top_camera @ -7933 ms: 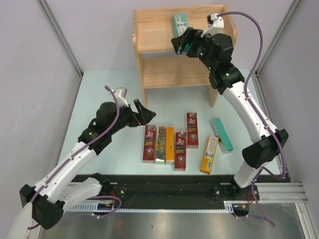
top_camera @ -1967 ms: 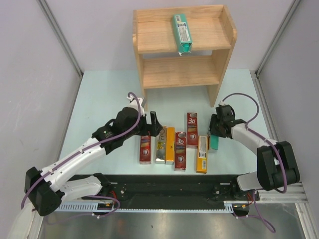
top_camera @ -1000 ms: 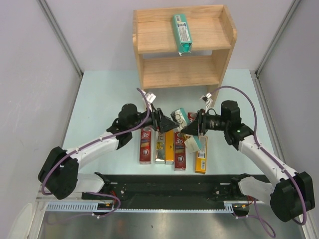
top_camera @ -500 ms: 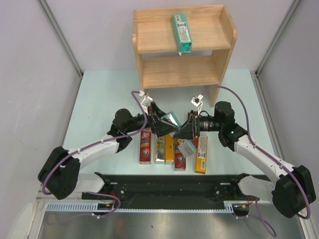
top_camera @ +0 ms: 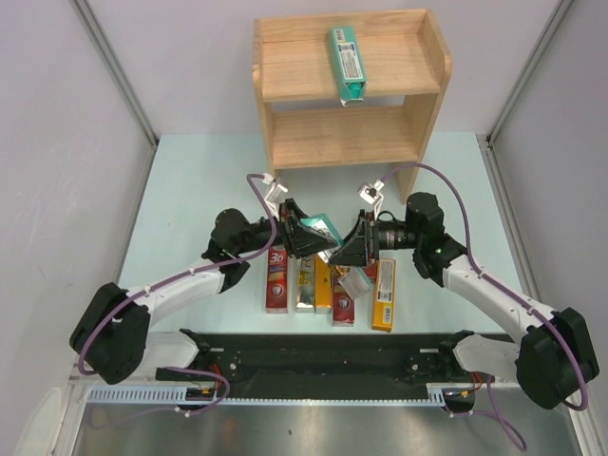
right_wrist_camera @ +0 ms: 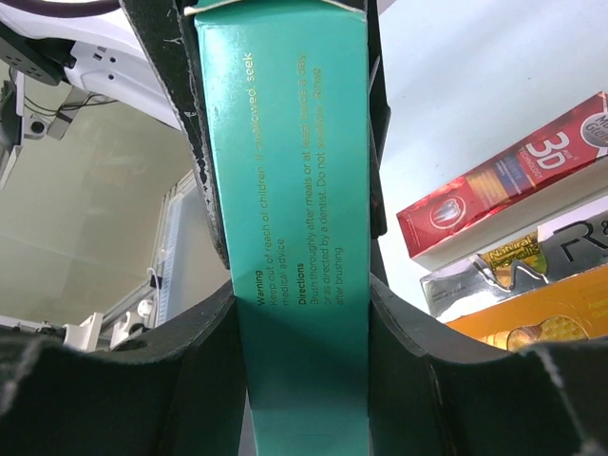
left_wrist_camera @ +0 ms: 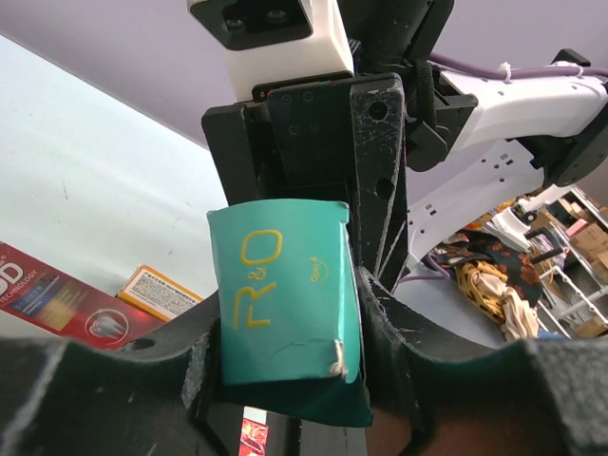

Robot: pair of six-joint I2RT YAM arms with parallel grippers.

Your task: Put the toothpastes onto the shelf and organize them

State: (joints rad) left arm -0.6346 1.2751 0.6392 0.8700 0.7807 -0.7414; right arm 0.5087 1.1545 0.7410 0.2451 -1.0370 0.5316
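Observation:
A teal toothpaste carton [top_camera: 326, 229] hangs in the air above the row of cartons on the table. My left gripper [top_camera: 304, 236] is shut on its upper end, fingers pressed to both sides [left_wrist_camera: 285, 294]. My right gripper [top_camera: 353, 249] is starting to open around the same carton lower down [right_wrist_camera: 296, 190], and the carton's lower end [top_camera: 353, 281] sticks out below it. Another teal carton [top_camera: 346, 59] lies on the top tier of the wooden shelf [top_camera: 285, 71], its front end over the edge. On the table lie a red 3D carton [top_camera: 276, 280], a silver one [top_camera: 304, 285] and orange ones [top_camera: 385, 294].
The shelf's lower tier [top_camera: 332, 138] holds nothing. Both arms meet over the row of cartons, hiding part of it. In the right wrist view the red carton [right_wrist_camera: 513, 185], silver carton [right_wrist_camera: 541, 256] and orange carton [right_wrist_camera: 532, 323] lie just beside the held carton.
My left gripper, open a second ago, has closed on the teal carton's upper end. The right arm brought the carton slightly left to meet it and is now starting to let go.

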